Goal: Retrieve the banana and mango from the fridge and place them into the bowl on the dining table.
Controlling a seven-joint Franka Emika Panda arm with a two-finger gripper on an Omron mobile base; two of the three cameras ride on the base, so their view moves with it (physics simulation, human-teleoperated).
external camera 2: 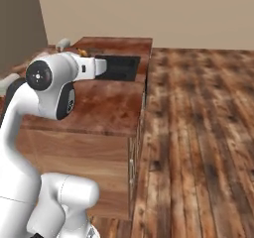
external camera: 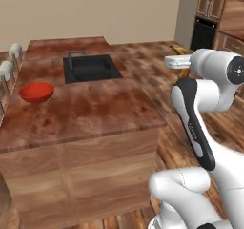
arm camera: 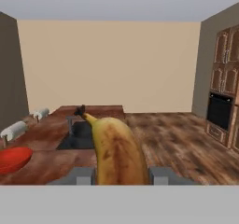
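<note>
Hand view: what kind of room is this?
Looks like a kitchen: a wood-topped island with a black sink, a built-in oven set in wooden cabinets, and a red bowl.

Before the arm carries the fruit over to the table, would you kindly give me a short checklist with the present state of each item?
1. Gripper shut on the banana: ok.
2. Red bowl on the dining table, nothing in it: ok.
3. Banana over the bowl: not ok, it is off to the table's right.
4. Sink lies beside the bowl, apart from it: ok.
5. Mango's whereabouts: cannot tell.
</note>
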